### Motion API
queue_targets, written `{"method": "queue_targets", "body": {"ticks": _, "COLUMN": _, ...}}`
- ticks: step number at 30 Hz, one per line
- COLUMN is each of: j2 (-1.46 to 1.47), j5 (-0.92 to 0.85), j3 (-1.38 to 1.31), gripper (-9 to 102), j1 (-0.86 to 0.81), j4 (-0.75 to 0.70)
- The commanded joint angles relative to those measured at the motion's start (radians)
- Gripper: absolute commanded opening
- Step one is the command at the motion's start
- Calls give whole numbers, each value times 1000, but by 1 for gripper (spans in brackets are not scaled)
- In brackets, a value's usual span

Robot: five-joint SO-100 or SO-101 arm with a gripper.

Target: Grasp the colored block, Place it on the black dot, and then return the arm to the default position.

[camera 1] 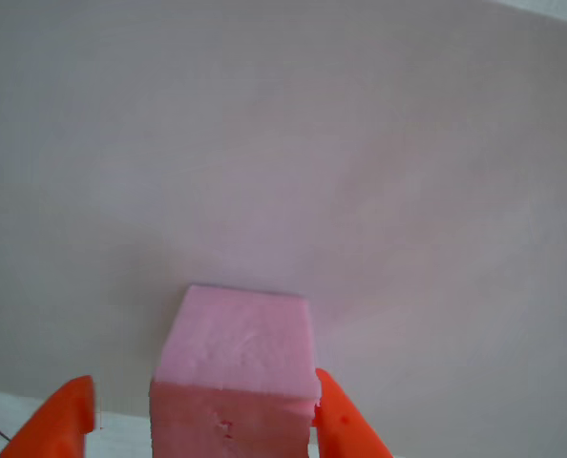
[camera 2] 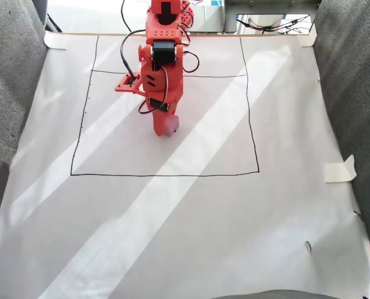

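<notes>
- We see the colored block (camera 1: 236, 367) between our jaws in the other view; one orange tip touches its right side, the other stands clear on the left; part open, grip just released
- In the fixed view the colored block (camera 2: 171, 126) lies on the counter (camera 2: 191, 237), inside the drawn square, near its middle
- We judge releasing is the step in hand; next, opening fully, then moving the arm away
- We cannot make out the black dot for certain
</notes>
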State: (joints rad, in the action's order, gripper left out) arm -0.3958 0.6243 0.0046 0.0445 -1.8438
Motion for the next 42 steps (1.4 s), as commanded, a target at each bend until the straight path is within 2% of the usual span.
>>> {"method": "queue_targets", "body": {"ticks": 1, "j2": -83, "j5": -6, "j3": -28, "gripper": 32, "j1": 2, "j4": -38}}
{"method": "queue_targets", "body": {"ticks": 8, "j2": -161, "j5": -28, "j3": 21, "gripper": 35, "j1": 21, "j4": -75}}
{"method": "queue_targets", "body": {"ticks": 20, "j2": -354, "j5": -54, "j3": 368, "gripper": 39, "j1": 74, "j4": -23}}
{"method": "queue_targets", "body": {"ticks": 31, "j2": -788, "j5": -97, "j3": 804, "gripper": 39, "j1": 127, "j4": 26}}
{"method": "queue_targets", "body": {"ticks": 36, "j2": -1092, "j5": -104, "j3": 1109, "gripper": 32, "j1": 130, "j4": 173}}
{"method": "queue_targets", "body": {"ticks": 42, "j2": -1529, "j5": -155, "j3": 1565, "gripper": 23, "j1": 124, "j4": 442}}
